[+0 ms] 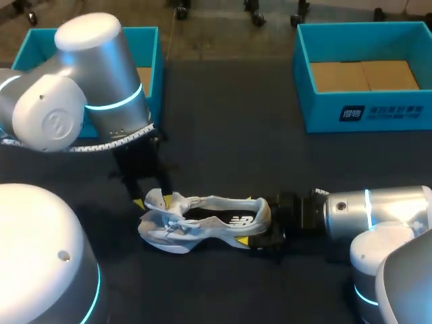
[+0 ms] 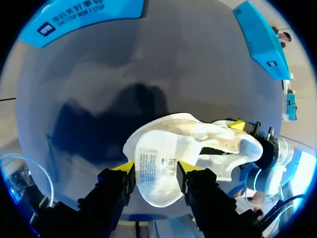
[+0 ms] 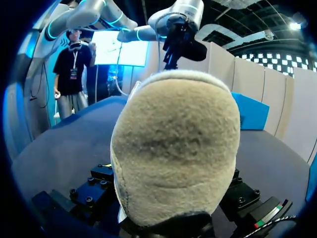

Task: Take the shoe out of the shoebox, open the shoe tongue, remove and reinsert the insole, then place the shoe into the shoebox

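Opening the tongue (image 2: 154, 184): shoe (image 1: 202, 223) lies on the desk (image 1: 223, 135).
Left pincer (image 2: 156, 168) pinches the tongue and right pincer (image 1: 253, 219) clamps the heel (image 3: 173, 148). Next, I judge, the tongue needs drawing back to bare the insole.

Your head view is dim, the table (image 1: 229, 155) dark. In the left wrist view, soft shadows lie ahead of the shoe (image 2: 193, 144).

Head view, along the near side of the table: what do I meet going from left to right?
left fingers at the shoe's tongue end → shoe with its opening up → right fingers at its heel
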`<action>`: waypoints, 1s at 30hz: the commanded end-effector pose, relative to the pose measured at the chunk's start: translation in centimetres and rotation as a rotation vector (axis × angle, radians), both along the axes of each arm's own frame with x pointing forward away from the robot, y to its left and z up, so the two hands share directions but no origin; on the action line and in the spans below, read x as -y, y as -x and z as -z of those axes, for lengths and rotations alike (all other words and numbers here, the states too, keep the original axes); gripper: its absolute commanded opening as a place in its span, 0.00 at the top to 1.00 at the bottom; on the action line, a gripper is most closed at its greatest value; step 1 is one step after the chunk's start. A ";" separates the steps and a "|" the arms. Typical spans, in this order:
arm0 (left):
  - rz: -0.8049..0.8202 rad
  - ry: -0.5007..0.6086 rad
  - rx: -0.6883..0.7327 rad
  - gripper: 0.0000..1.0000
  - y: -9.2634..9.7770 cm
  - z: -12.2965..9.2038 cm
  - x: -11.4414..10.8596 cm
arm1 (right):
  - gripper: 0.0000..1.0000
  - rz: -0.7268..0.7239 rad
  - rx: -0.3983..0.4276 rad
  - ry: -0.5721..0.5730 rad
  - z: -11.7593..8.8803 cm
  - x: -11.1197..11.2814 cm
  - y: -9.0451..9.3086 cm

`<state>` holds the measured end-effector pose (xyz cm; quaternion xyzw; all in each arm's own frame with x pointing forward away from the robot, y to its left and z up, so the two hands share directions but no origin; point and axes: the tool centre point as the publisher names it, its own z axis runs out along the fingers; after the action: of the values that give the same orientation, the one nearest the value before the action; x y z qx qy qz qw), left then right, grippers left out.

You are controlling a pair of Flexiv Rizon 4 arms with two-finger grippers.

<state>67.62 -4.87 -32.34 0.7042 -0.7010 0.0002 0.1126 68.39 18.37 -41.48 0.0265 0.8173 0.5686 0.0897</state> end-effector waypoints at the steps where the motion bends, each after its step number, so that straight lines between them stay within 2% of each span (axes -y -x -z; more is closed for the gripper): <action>1: 0.024 -0.002 0.032 0.44 0.3 -2.1 0.2 | 1.00 0.002 0.002 0.002 0.2 -0.3 -0.1; 3: 0.033 0.012 0.053 0.36 0.0 -3.0 0.5 | 1.00 0.002 0.002 0.002 0.2 -0.3 -0.1; 13: 0.162 0.033 0.090 0.34 -1.2 -7.6 2.7 | 1.00 0.002 0.002 0.002 0.2 -0.3 -0.1; 14: 0.197 0.032 0.091 0.38 -1.1 -8.0 3.1 | 1.00 0.002 0.002 0.002 0.2 -0.3 -0.1; 18: 0.350 0.021 0.113 0.64 -0.2 -9.3 4.5 | 1.00 0.002 0.002 0.002 0.2 -0.3 -0.1; 19: 0.389 0.016 0.127 0.80 0.0 -9.5 4.9 | 1.00 0.002 0.002 0.002 0.2 -0.3 -0.1; 20: 0.430 0.013 0.133 1.00 0.2 -9.7 5.2 | 1.00 0.002 0.002 0.002 0.2 -0.3 -0.1; 27: 0.813 -0.005 0.196 1.00 2.0 -10.7 5.8 | 1.00 0.002 0.002 0.002 0.2 -0.3 -0.1; 30: 0.930 -0.005 0.173 1.00 2.2 -11.2 6.1 | 1.00 0.002 0.002 0.002 0.2 -0.3 -0.1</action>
<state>65.47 -10.61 -21.78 0.4306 -0.9007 0.0276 0.0501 68.39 18.38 -41.48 0.0265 0.8173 0.5686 0.0897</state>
